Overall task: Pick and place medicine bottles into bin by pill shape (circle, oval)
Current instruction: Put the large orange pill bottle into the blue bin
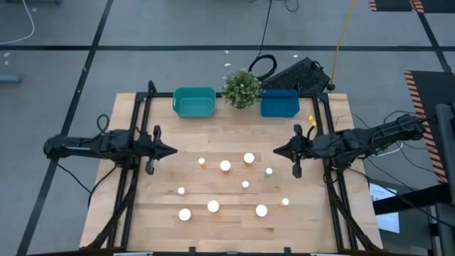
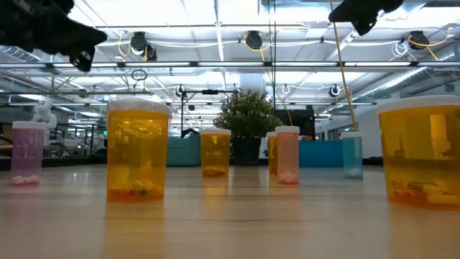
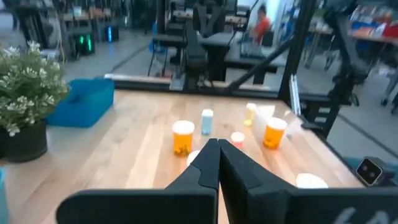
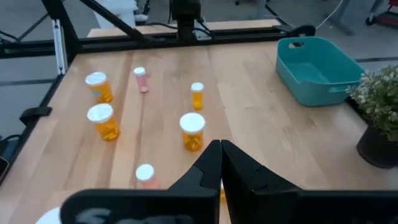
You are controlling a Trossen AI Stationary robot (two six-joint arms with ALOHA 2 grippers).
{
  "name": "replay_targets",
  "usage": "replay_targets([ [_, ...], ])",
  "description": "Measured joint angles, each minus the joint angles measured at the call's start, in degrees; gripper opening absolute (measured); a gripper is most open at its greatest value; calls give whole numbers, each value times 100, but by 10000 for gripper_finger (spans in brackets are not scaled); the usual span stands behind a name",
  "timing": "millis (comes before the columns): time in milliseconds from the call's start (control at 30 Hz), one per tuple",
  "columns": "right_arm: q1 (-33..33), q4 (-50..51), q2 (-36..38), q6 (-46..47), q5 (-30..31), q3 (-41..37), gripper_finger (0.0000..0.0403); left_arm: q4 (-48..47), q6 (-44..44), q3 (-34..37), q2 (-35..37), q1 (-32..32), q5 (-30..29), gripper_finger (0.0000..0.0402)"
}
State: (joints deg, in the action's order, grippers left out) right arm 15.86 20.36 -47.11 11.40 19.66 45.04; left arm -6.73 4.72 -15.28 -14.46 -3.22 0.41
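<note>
Several medicine bottles with white caps stand upright on their bases in the middle of the wooden table (image 1: 156,213), among them amber ones (image 1: 225,166) (image 1: 249,158) (image 1: 185,214) and a small bluish one (image 1: 269,171). In the low view a big amber bottle (image 2: 136,151) stands near and a pink one (image 2: 27,152) at the left. My left gripper (image 1: 174,151) hovers shut at the left of the group, above the table. My right gripper (image 1: 276,151) hovers shut at the right. The shut fingertips show in the left wrist view (image 3: 217,146) and the right wrist view (image 4: 221,146). Nothing is between the fingers.
A teal bin (image 1: 194,102) and a blue bin (image 1: 279,103) sit at the table's far edge, with a green potted plant (image 1: 242,87) between them. Black frame rails (image 1: 138,121) run along the left and right sides. A black device (image 1: 302,71) lies behind the blue bin.
</note>
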Motion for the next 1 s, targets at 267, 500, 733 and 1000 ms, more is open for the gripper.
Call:
replay_targets([
  [267, 0, 4, -362, 168, -17, -42, 0, -1293, 32, -1902, -1890, -223, -333, 3],
  [500, 0, 154, -783, 450, -24, -42, 0, -1667, 30, -2993, -3392, -381, -398, 3],
  [733, -4, 306, -1120, 834, -239, -42, 0, -1777, 156, -3146, -4359, -447, -376, 11],
  [1000, -4, 359, -1458, 1209, -346, 53, 0, -1802, 43, -3148, -4692, -250, -311, 37],
])
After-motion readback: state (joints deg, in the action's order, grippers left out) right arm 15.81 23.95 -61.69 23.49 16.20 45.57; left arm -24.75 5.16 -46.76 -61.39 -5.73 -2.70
